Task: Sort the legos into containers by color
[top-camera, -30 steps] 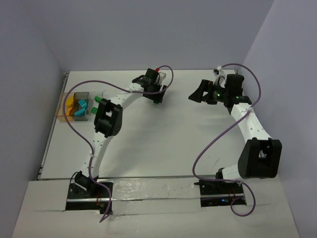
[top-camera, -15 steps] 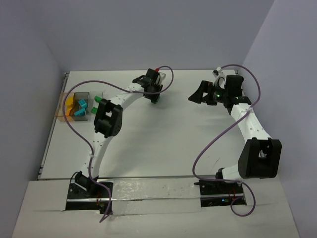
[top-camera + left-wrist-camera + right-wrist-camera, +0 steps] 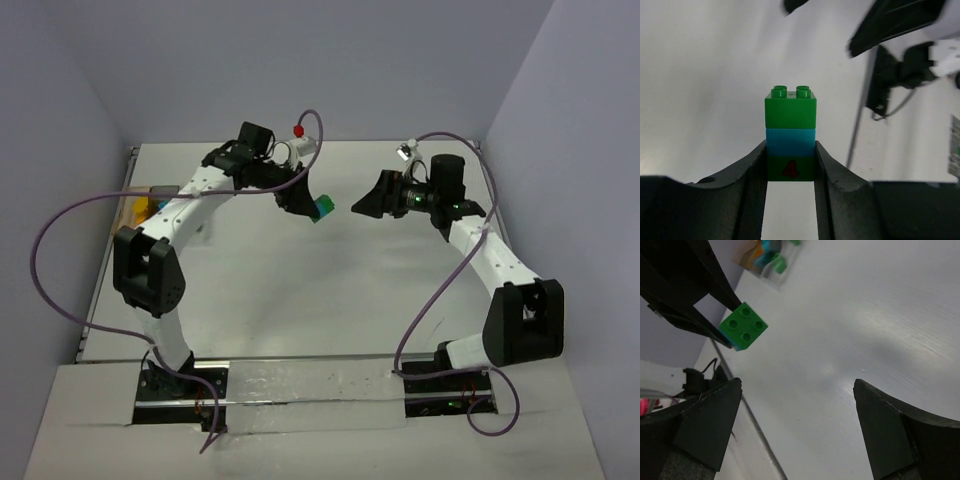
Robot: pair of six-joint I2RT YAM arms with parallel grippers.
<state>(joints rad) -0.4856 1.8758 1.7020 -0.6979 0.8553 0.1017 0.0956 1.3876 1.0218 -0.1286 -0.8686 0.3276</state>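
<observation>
My left gripper [image 3: 303, 200] is shut on a stack of legos [image 3: 790, 134]: a green brick on top, a cyan one in the middle, a green one marked with a red 4 between the fingers. It holds the stack [image 3: 320, 208] above the table's middle. The stack also shows in the right wrist view [image 3: 743, 326]. My right gripper [image 3: 364, 205] is open and empty, facing the stack from the right, a short gap away. The containers [image 3: 145, 208] at the far left hold orange, yellow and cyan pieces, mostly hidden by my left arm; they show in the right wrist view [image 3: 771, 260].
The white table [image 3: 330, 290] is walled at the back and both sides. A purple cable loops off each arm. The arm bases stand at the near edge.
</observation>
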